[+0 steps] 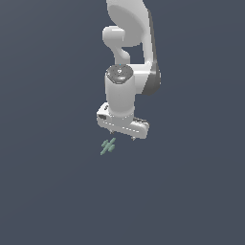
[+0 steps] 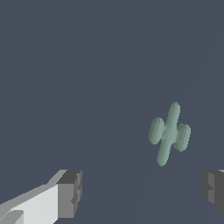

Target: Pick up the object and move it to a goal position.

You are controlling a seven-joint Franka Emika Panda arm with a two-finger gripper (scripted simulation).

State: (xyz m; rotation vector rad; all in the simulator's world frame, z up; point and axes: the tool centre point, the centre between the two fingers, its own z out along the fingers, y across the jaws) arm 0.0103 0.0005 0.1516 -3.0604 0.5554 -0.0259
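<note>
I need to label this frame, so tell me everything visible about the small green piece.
The small green piece is pale green, matte and thin: one slanted bar with a shorter, rounded bar joined to it on each side, like a cactus. It looks to lie flat on the dark surface, far smaller than the open pincer, which is above it without touching it.

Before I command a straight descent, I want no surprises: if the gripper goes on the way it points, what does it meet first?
Probably the bare floor. The gripper is open, and the object lies off to one side of its line, not between the fingers. Depth is uncertain.
</note>
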